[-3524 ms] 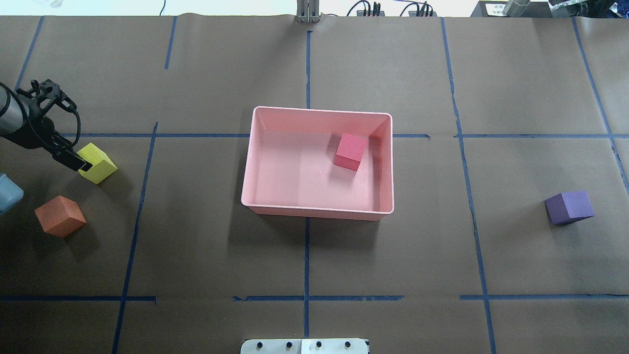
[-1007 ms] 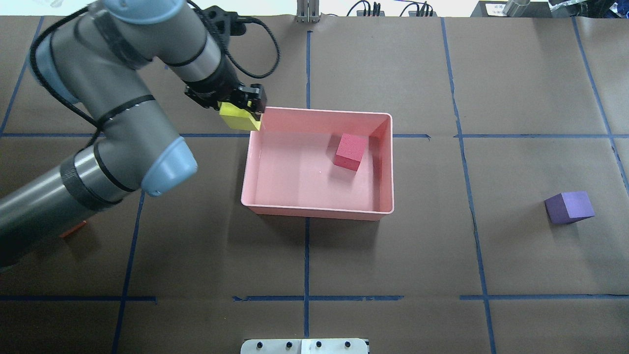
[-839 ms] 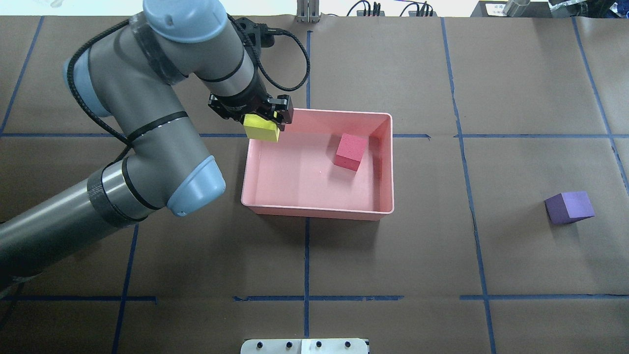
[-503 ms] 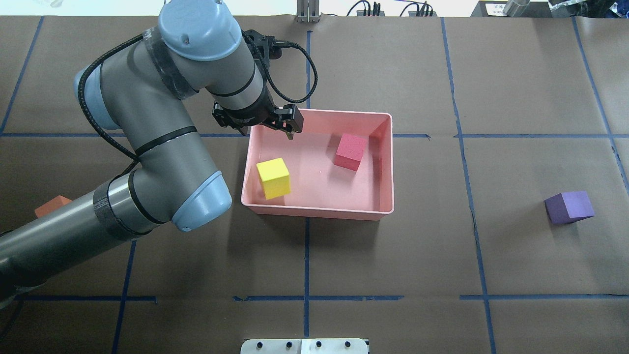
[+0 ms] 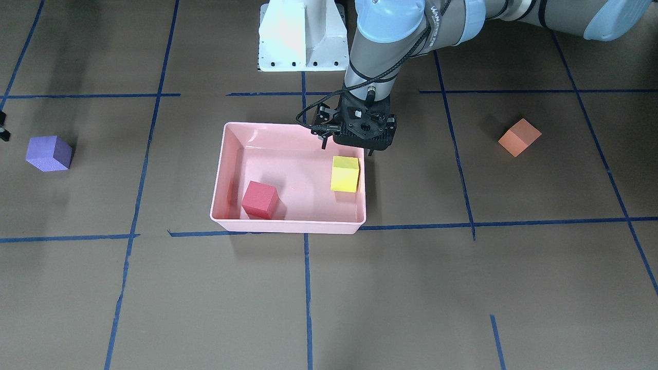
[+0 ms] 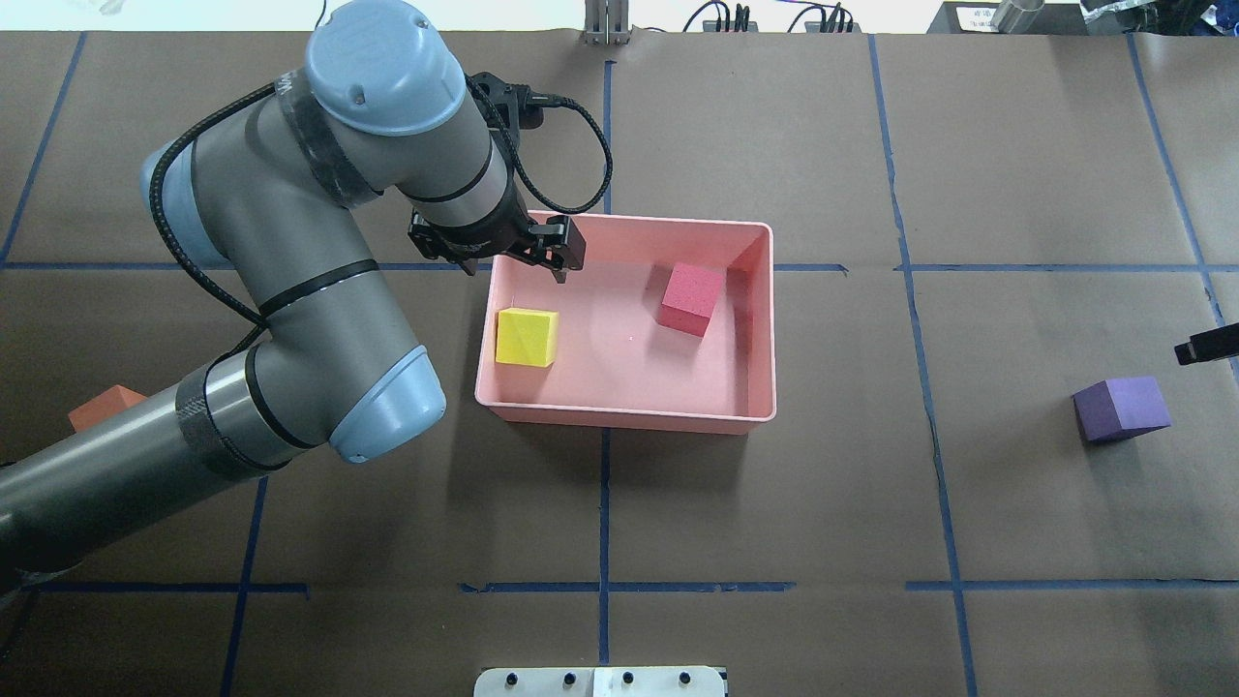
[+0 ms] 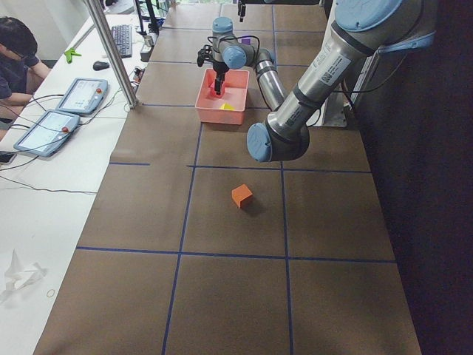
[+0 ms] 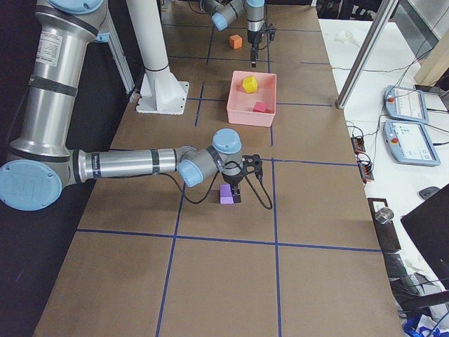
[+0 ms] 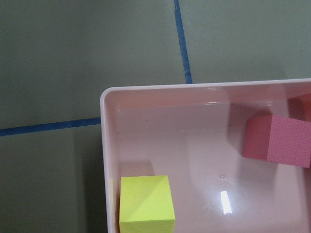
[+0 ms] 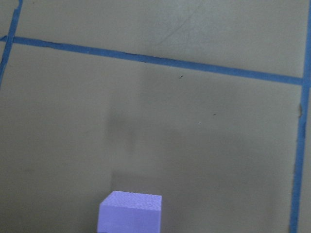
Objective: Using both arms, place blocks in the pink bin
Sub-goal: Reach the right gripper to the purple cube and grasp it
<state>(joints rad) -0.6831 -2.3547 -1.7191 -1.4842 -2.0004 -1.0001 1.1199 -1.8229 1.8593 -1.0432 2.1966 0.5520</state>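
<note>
The yellow-green block [image 6: 527, 337] and the red block [image 6: 691, 298] lie inside the pink bin [image 6: 619, 418]. My left gripper [image 6: 516, 271] hangs open and empty above the bin's far left corner; its wrist view shows the yellow-green block [image 9: 146, 204] below it. The purple block [image 6: 1121, 409] lies on the table at the right. Only a black tip of my right gripper [image 6: 1205, 346] shows at the right edge, just beyond the purple block; I cannot tell whether it is open. The orange block [image 6: 102, 407] lies at the far left, partly hidden by my left arm.
The table is covered in brown paper with blue tape lines. The white pedestal base [image 5: 300, 36] stands on the near side of the bin. My left arm's elbow [image 6: 377, 407] hangs over the table left of the bin. An operator's desk with tablets [image 7: 74, 96] runs along the far side.
My left arm carried the yellow-green block from the table's left to the bin and let it go; it now lies in the bin. My right gripper's tip has come into view.
</note>
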